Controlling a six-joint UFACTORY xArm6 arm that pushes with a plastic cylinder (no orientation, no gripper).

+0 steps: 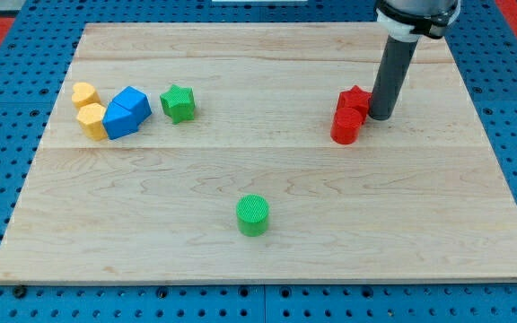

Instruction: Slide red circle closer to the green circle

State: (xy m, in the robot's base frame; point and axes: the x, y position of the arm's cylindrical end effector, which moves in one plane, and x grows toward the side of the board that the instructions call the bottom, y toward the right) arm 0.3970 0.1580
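The rod's tip [380,117] has no jaws, nothing gripped; it rests just right of the red circle [346,127], beside the red star [355,98]. The green circle [252,215] sits well apart, lower left. Best push from the circle's upper right

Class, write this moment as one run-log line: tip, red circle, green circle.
my tip: right of red circle, close | green circle: lower left, far apart | slide: pending

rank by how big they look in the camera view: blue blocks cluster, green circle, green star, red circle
1. blue blocks cluster
2-4. green circle, green star and red circle look alike; the green circle sits nearer the view's bottom, so ranking these is unsure.
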